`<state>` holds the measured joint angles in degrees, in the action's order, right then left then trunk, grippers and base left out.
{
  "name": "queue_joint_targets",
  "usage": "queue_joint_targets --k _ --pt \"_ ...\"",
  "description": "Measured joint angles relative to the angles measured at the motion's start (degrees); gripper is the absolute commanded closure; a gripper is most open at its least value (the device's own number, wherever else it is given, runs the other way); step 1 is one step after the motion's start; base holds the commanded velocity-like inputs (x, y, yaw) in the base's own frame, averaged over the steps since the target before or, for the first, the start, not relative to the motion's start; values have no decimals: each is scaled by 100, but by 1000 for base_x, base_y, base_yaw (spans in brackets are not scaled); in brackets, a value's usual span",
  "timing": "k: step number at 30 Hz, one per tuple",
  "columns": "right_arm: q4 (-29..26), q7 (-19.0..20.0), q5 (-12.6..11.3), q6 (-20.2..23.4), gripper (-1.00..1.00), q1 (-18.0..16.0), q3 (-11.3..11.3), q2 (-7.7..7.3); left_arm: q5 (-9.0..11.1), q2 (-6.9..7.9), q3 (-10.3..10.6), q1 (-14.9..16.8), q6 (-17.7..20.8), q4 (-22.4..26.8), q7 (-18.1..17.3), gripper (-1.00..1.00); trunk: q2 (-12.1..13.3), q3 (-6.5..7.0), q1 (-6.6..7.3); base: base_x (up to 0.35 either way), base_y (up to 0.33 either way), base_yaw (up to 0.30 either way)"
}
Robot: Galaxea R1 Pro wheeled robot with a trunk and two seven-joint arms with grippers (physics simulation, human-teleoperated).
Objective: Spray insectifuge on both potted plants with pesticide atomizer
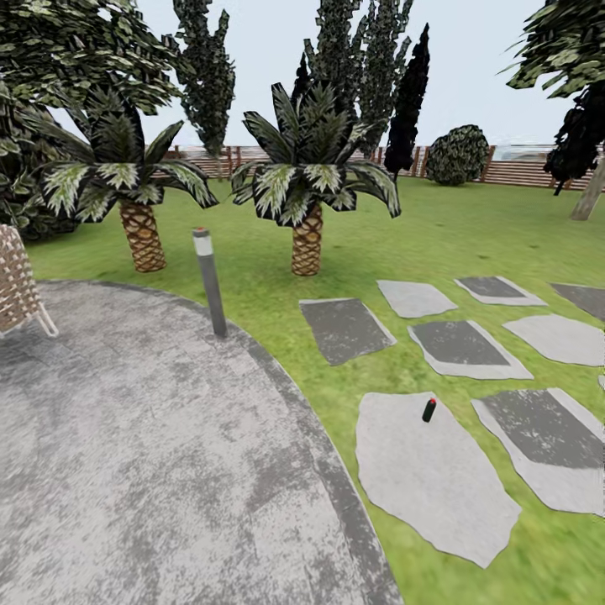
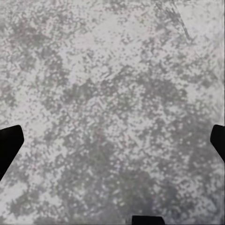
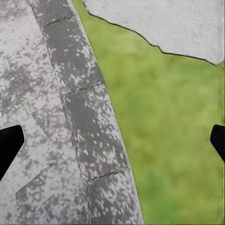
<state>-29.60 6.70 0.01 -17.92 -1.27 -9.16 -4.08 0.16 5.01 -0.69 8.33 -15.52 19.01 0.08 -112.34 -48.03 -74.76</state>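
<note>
both grippers hang with fingers spread apart and nothing held, the left over the stone patio, the right fingers over the patio's edge and the lawn. farther right, a small dark bottle with a red tip, probably the pesticide atomizer, lies on a stepping stone. not yet picked up; all spraying is left.

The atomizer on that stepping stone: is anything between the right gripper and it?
Nothing visible does. The atomizer lies alone on a pale stepping stone; only the patio's dark border and a strip of grass lie between. The right gripper hangs open over that border.
</note>
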Motion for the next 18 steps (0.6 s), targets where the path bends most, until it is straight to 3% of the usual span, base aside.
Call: queue_joint_targets --k 18 --pt "17 18 16 -9 -100 0 18 -9 1 0 -3 0 -1 0 0 -100 0 -45 -1 16 -278 0"
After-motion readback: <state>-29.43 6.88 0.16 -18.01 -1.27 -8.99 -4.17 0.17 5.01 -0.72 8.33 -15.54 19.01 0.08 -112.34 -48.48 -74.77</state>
